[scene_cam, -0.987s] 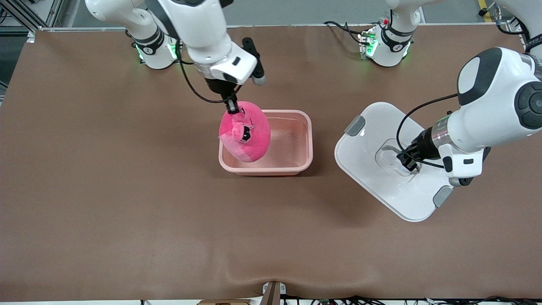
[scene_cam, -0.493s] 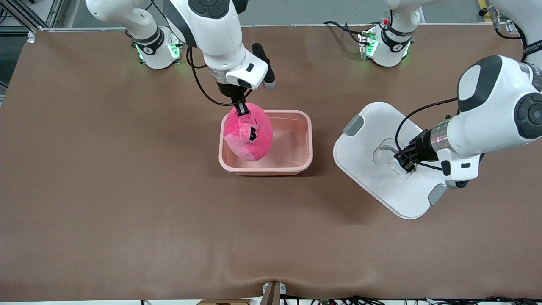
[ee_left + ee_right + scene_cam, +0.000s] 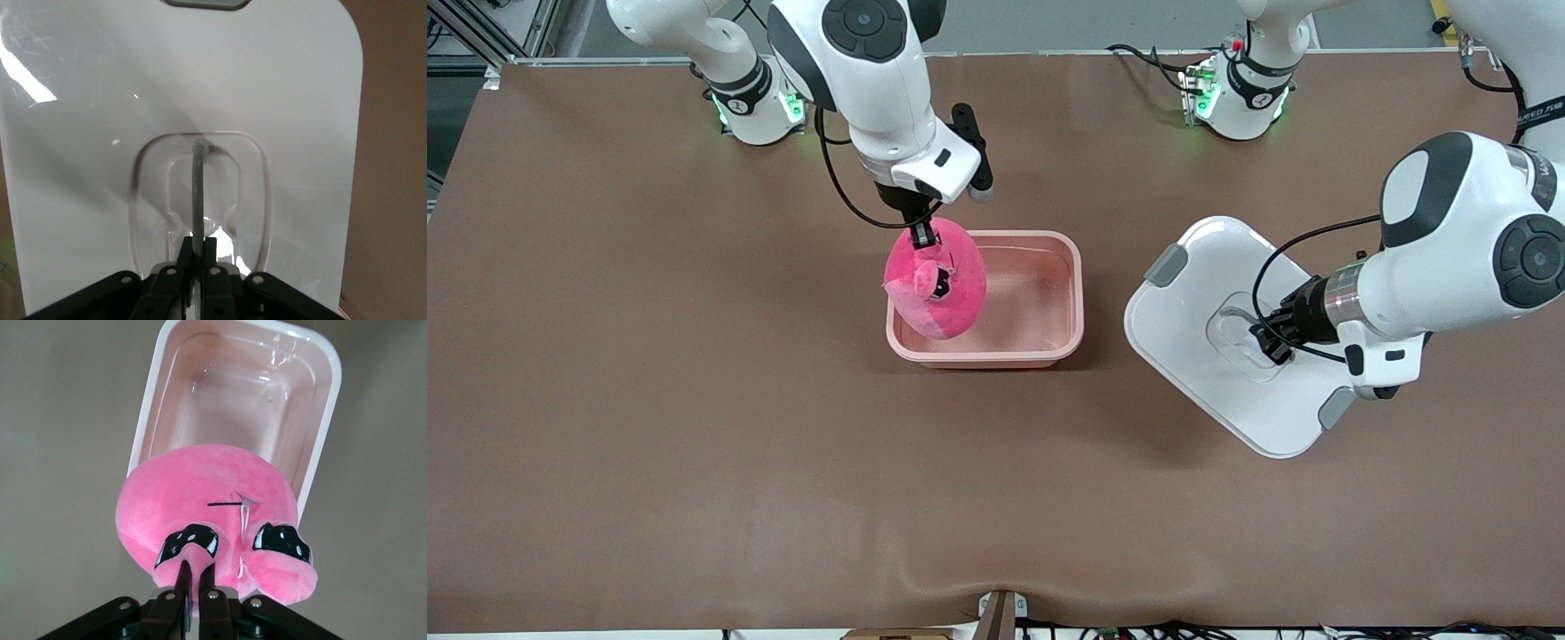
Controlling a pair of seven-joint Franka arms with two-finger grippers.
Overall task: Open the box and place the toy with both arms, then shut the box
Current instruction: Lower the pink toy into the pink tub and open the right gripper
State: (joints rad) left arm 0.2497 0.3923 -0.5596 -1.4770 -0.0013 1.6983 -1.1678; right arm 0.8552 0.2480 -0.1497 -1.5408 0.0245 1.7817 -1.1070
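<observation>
Toy [image 3: 935, 284] hangs from your right claw [image 3: 921, 236], pinched tight near one eye, over the open box [image 3: 1040, 351] at frame centre, at its end toward the right arm. Your left claw [image 3: 1267, 342] is clamped on the lid's [image 3: 1192, 293] handle [image 3: 197, 187] at middle right, above the surface [image 3: 694, 444].

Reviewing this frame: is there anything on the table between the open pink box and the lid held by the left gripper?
Nothing. In the front view, only bare brown table separates the box from the lid.
</observation>
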